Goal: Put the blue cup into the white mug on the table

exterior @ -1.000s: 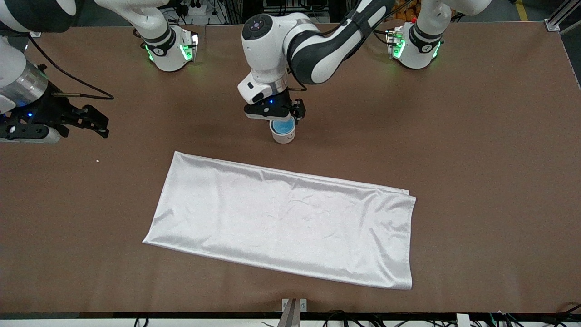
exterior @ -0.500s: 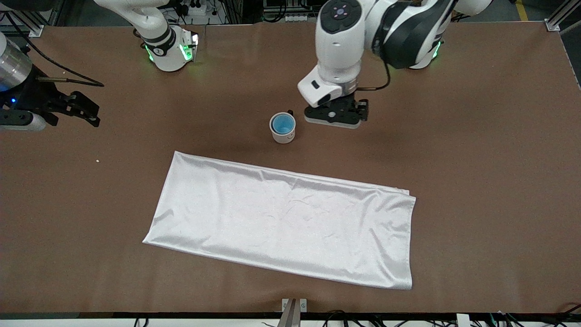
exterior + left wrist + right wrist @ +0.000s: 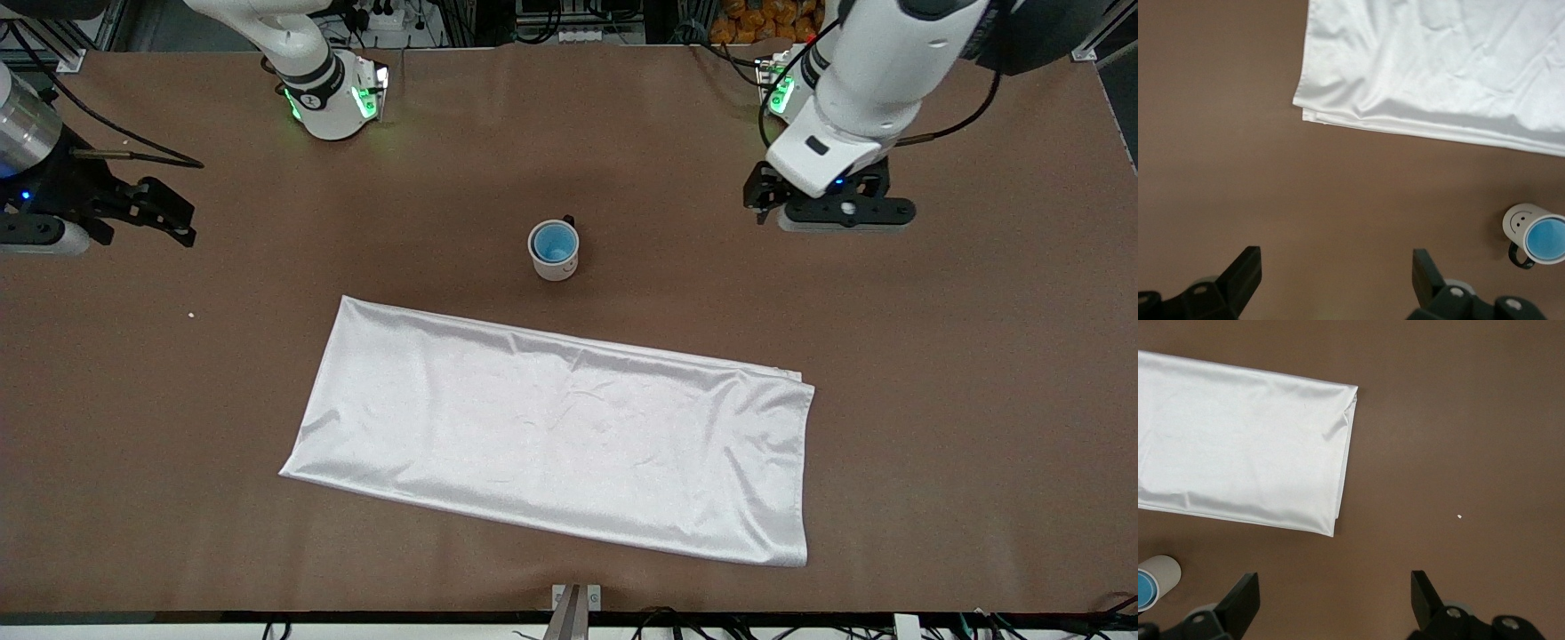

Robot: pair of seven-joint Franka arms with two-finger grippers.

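Observation:
The white mug [image 3: 554, 263] stands upright on the brown table [image 3: 960, 373], and the blue cup [image 3: 553, 242] sits inside it. My left gripper [image 3: 840, 213] is open and empty, over bare table toward the left arm's end, well apart from the mug. In the left wrist view the mug [image 3: 1523, 221] shows a smiley mark and black handle, with the blue cup [image 3: 1547, 241] in it, off to one side of the open gripper [image 3: 1336, 277]. My right gripper [image 3: 178, 222] waits open and empty at the right arm's end. In the right wrist view the gripper [image 3: 1333, 597] is open, with the mug [image 3: 1163, 571] and cup [image 3: 1143, 591] at the frame's edge.
A white satin cloth [image 3: 551, 436] lies flat on the table, nearer to the front camera than the mug; it also shows in the left wrist view [image 3: 1438, 67] and the right wrist view [image 3: 1238, 453]. A tiny white crumb [image 3: 191, 314] lies near the right gripper.
My left gripper has moved from right over the mug toward the left arm's end, open, leaving the blue cup in the mug. The right gripper shifted slightly, then held still.

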